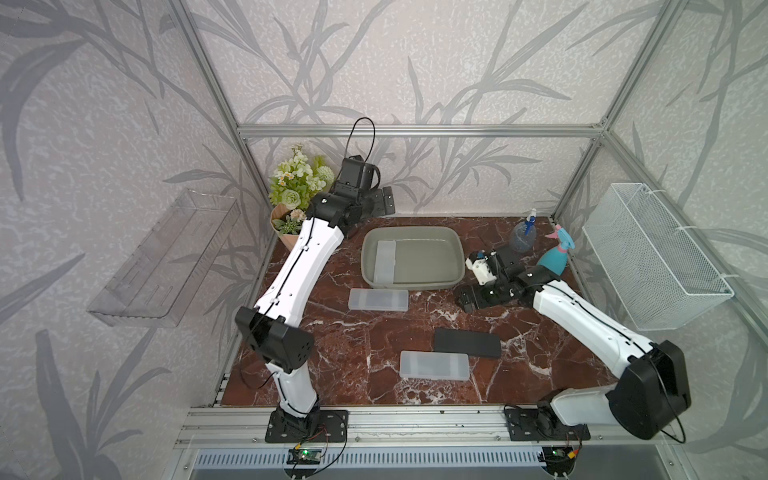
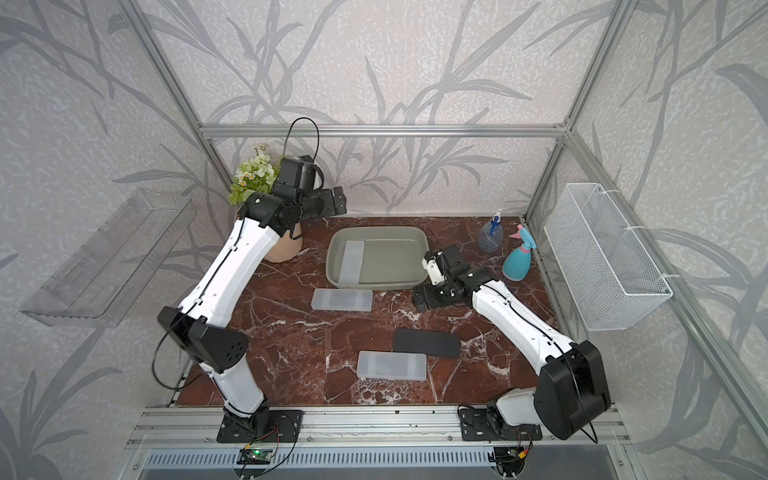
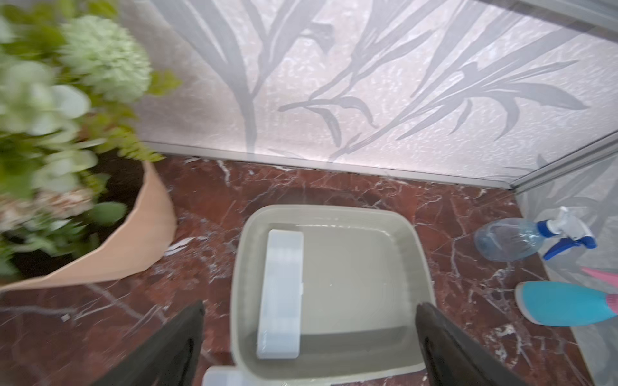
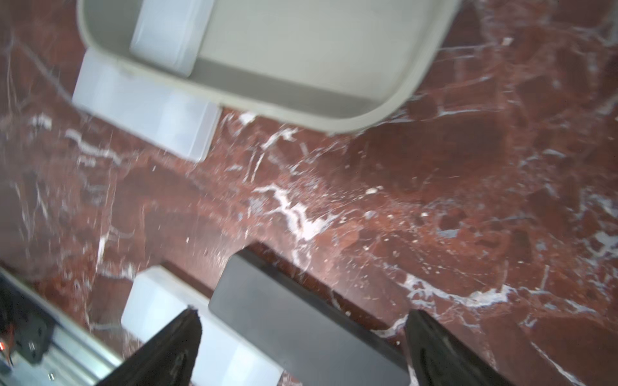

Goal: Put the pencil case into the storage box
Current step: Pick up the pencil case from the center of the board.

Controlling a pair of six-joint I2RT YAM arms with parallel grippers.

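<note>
**One Pencil Case in the Storage Box, Three on the Desk; Both End Effectors Open and Empty**

A clear acrylic tray [image 1: 166, 257] hangs on the left wall. A flower pot [image 1: 291, 237] stands in the desk's [image 1: 353, 353] far left corner.

The left arm rises from the front edge, bends at a raised elbow and reaches to the far left corner. Its wrist is held high beside the flowers. The left end effector [image 3: 311, 304] has its fingers [image 3: 167, 347] spread wide with nothing between them, and hangs above the box's left part.

The storage box [image 1: 415, 229], grey-green and shallow with rounded corners and a flared rim, sits by the middle of the far edge. The boxed pencil case [image 1: 385, 262], a frosted translucent white oblong, lies flat along the box's left wall.

The second pencil case [image 1: 378, 300], of the same make, lies on the desk just beside the box's near rim. The front pencil case [image 1: 434, 365], also translucent, lies towards the front edge. The black pencil case [image 1: 467, 343] lies just beside it.

The right arm rises from the front right corner and folds at a high elbow. Its forearm slopes down towards the box's near right corner. The right end effector [image 4: 304, 314] is low over the desk, spread wide and gripping nothing.

A clear spray bottle [image 1: 523, 235] and a teal spray bottle [image 1: 557, 253] stand in the far right corner. A white wire basket [image 1: 652, 257] hangs on the right wall.
</note>
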